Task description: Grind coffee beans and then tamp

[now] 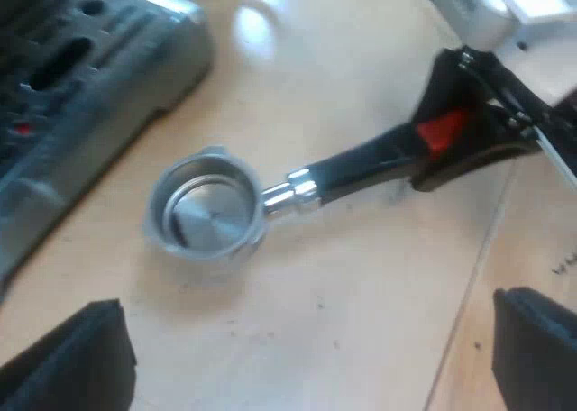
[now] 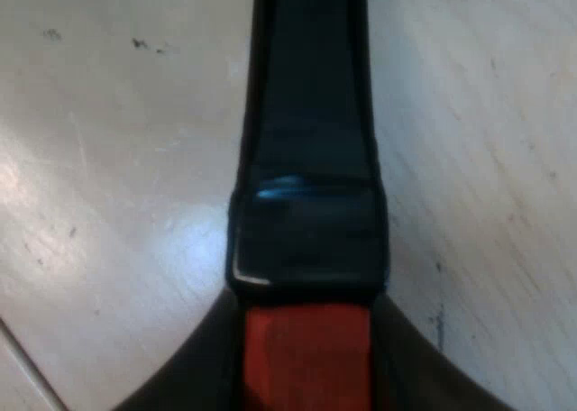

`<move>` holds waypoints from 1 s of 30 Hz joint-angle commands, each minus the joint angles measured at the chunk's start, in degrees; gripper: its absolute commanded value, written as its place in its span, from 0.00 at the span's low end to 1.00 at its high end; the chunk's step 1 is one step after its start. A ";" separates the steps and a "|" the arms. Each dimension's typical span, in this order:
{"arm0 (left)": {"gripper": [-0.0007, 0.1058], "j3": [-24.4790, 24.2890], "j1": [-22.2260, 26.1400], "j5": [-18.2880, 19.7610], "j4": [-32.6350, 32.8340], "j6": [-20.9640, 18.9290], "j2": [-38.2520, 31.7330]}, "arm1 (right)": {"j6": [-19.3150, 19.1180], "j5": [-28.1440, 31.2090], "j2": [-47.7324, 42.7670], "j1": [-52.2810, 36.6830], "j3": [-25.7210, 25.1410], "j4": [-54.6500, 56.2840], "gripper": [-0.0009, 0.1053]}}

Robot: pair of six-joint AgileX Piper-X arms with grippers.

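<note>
Two right jaws grip the holder (image 1: 297,190) at its red end (image 2: 306,357).

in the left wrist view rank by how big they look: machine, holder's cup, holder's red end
1. machine, though partly cut off
2. holder's cup
3. holder's red end, partly covered by the right pincer gripping it

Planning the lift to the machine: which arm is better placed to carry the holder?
Right. The right tool clasps the holder by its handle's red end; the left tool hangs open, apart from it.
</note>
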 commanded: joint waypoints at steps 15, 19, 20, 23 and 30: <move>0.79 0.21 -5.39 -1.04 -11.00 0.37 20.10 | -1.67 -2.17 10.14 -4.63 -0.57 -7.78 0.01; 0.79 0.21 -5.39 -1.04 -11.24 0.37 21.33 | -1.67 -2.17 10.42 -4.63 -0.57 -7.78 0.01; 0.79 0.21 -5.39 -1.04 -11.24 0.37 21.33 | -1.67 -2.17 10.42 -4.63 -0.57 -7.78 0.01; 0.79 0.21 -5.39 -1.04 -11.26 0.37 21.99 | -1.57 -2.38 11.08 -4.63 -0.07 -7.48 0.03; 0.79 0.21 -5.39 -1.04 -11.09 0.37 22.57 | -0.24 -2.50 11.83 -4.63 -0.07 -1.49 0.60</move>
